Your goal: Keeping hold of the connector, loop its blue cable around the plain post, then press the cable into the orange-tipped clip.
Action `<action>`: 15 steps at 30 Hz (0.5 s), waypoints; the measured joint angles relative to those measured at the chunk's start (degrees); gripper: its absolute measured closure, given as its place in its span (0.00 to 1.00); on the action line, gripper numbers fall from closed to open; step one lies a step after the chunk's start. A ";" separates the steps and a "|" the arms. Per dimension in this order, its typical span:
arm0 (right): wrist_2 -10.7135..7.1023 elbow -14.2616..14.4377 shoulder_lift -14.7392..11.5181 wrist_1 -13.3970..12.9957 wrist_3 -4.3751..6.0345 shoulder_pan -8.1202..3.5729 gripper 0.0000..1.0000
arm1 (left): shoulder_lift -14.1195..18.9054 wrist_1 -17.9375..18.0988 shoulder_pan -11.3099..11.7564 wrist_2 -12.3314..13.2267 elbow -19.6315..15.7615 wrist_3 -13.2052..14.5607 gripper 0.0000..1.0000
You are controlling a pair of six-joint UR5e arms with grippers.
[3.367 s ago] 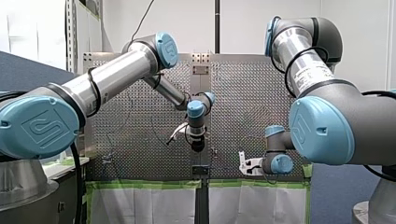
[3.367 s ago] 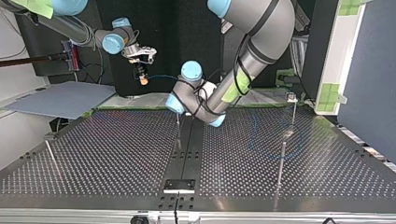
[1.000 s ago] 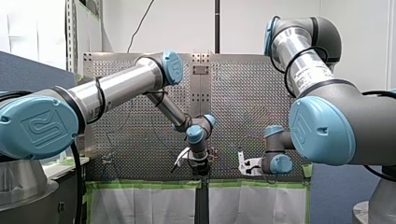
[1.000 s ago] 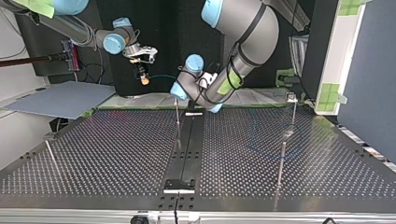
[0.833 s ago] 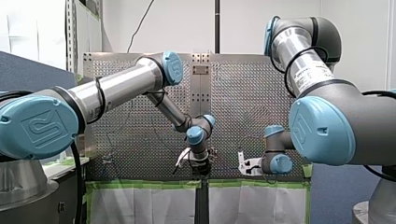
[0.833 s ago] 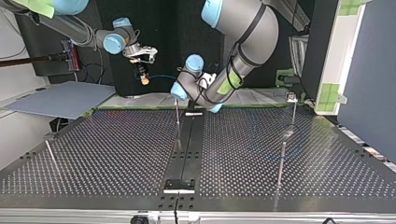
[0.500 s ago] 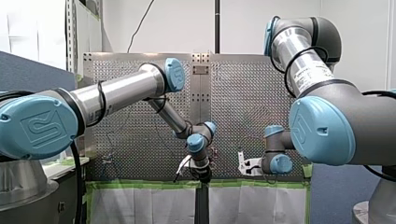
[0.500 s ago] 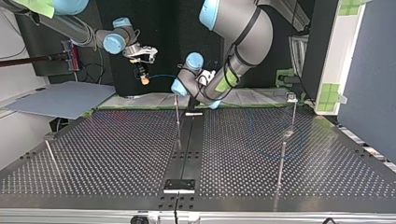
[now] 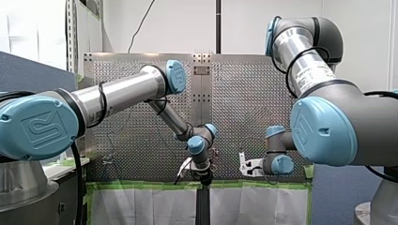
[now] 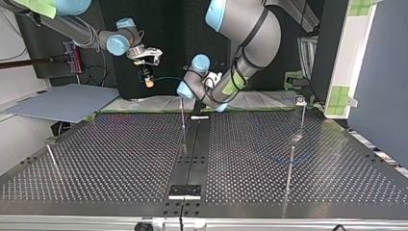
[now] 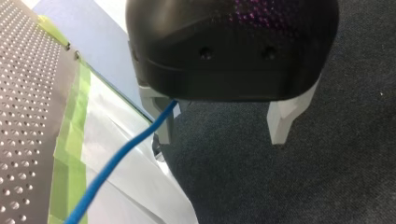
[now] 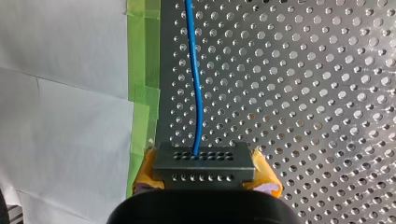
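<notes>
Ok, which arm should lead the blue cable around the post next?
Probably left. The left claw, open, has the blue cable beside one finger, near the middle post; the right claw is shut on the connector.

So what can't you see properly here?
Any view: the orange-tipped clip is too small to pick out.
Top view: the thin blue cable is too faint on the perforated metal table to follow around any post.
Front view: the fingers of my left gripper are too small and dark.
Right wrist view: my right gripper hides the lower part of the grey connector block.
</notes>
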 joint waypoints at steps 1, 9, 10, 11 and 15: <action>0.03 0.00 0.00 -0.05 0.04 0.00 1.00 | -0.01 -0.01 0.01 -0.02 -0.01 -0.04 0.00; 0.01 -0.04 0.00 -0.21 0.49 -0.08 1.00 | 0.02 -0.03 -0.10 0.10 -0.59 1.29 0.65; 0.01 -0.04 0.00 -0.18 0.50 -0.09 1.00 | 0.02 -0.04 -0.14 0.18 -0.74 1.65 0.78; 0.03 -0.05 0.00 -0.16 0.50 -0.10 1.00 | 0.02 -0.04 -0.17 0.10 -0.95 2.19 0.93; 0.02 -0.05 0.00 -0.01 0.49 -0.06 1.00 | 0.06 -0.01 -0.29 -1.31 -1.80 4.25 1.00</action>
